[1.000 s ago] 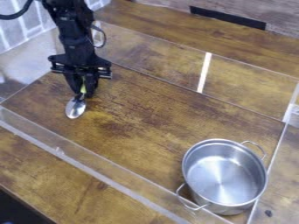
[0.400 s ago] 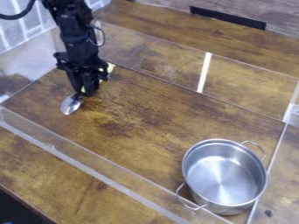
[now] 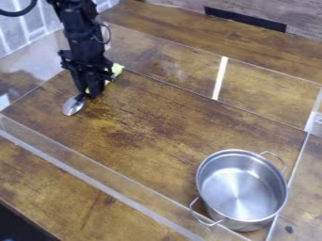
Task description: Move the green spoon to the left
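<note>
The green spoon (image 3: 75, 104) lies low over the wooden table at the left, its shiny silver bowl showing below the fingers and a bit of yellow-green handle beside the black hand. My gripper (image 3: 87, 91) points straight down and is shut on the spoon's handle. Most of the handle is hidden by the fingers. Whether the spoon's bowl touches the wood I cannot tell.
A round steel pot (image 3: 242, 188) with two handles stands at the front right. Clear plastic walls (image 3: 151, 218) fence the wooden work area. A white strip (image 3: 220, 77) lies on the table behind the middle.
The gripper has carried the spoon a little to the left and away from the camera, and the wrist has rolled, so the spoon's bowl now points more to the left.
</note>
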Controlling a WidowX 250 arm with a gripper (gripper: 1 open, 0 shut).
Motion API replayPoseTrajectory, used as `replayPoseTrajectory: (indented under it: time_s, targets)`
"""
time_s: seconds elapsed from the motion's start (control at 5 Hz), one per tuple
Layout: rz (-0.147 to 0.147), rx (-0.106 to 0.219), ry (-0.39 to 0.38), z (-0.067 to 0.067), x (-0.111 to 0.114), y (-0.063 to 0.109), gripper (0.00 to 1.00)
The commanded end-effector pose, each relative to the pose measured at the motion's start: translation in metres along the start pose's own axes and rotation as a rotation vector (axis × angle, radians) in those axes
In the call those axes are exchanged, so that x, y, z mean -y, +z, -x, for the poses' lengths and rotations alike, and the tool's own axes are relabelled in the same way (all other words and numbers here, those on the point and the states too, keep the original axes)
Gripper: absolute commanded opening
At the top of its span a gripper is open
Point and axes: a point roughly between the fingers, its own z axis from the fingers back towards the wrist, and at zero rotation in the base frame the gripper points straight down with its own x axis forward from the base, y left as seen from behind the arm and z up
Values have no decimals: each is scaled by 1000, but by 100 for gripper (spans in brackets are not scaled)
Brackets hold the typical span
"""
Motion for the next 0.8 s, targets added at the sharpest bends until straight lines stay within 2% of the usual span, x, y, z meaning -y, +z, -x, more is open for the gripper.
replayPoseTrajectory:
  time_s: [0.0,0.6]
  targets:
    - [-15,42,27,-3,-19,22,0]
    - [25,7,44,-9,-38,24,0]
